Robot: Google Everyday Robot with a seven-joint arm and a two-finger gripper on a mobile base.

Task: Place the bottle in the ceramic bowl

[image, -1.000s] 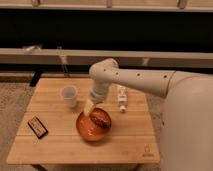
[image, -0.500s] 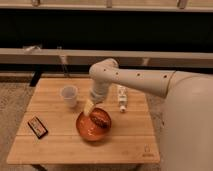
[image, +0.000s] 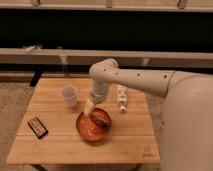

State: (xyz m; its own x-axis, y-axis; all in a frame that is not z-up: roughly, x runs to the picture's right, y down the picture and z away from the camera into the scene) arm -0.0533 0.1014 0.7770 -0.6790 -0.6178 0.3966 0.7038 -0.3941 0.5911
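gripper (image: 89,106) over ceramic bowl (image: 83,131) back rim | bottle (image: 121,98) right-behind bowl | cup (image: 69,95) left-behind

Far-left rim of the ceramic bowl (image: 87,131) partly hidden: the gripper (image: 90,107) is hanging over it. The white robot body (image: 192,125) is running off the right and bottom edges. Label on the bottle (image: 121,98) is showing too small to read. A small dark item (image: 37,126) is lying near the left of the table (image: 125,137), too small to identify.

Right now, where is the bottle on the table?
In the camera view the bottle is on the wooden table, right of centre, just behind and right of the ceramic bowl. The claw hangs over the bowl's far-left rim, apart from the bottle.
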